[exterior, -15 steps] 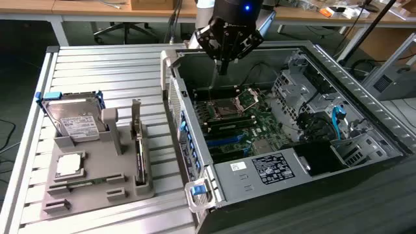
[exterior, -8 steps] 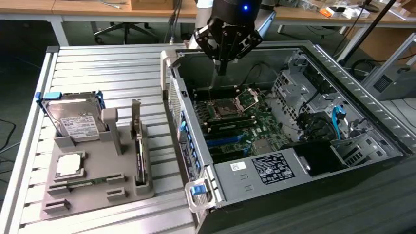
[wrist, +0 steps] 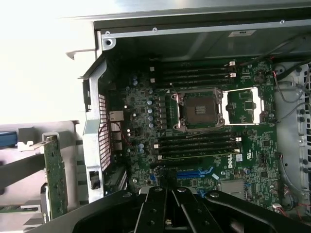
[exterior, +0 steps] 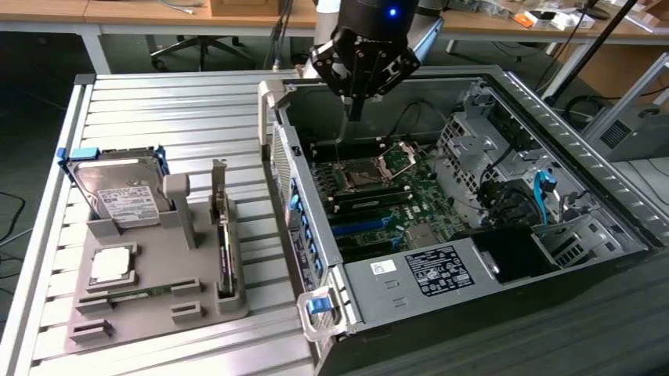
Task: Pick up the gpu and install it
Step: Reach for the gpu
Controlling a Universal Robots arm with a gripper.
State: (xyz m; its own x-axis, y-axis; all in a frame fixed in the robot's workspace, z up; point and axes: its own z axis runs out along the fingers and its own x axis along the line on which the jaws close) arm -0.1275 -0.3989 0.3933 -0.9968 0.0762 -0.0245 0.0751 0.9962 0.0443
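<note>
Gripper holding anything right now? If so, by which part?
Nothing. The gripper is shut and empty above the open case. The gpu stands on edge in the grey holder, apart from the gripper.

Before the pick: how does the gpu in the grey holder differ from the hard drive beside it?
The gpu stands upright on its edge. The hard drive leans back, showing its broad face. The gpu is a thin circuit card with a metal bracket at one end, while the hard drive is a thicker silver block with a white label. Both sit in slots of the grey holder.
</note>
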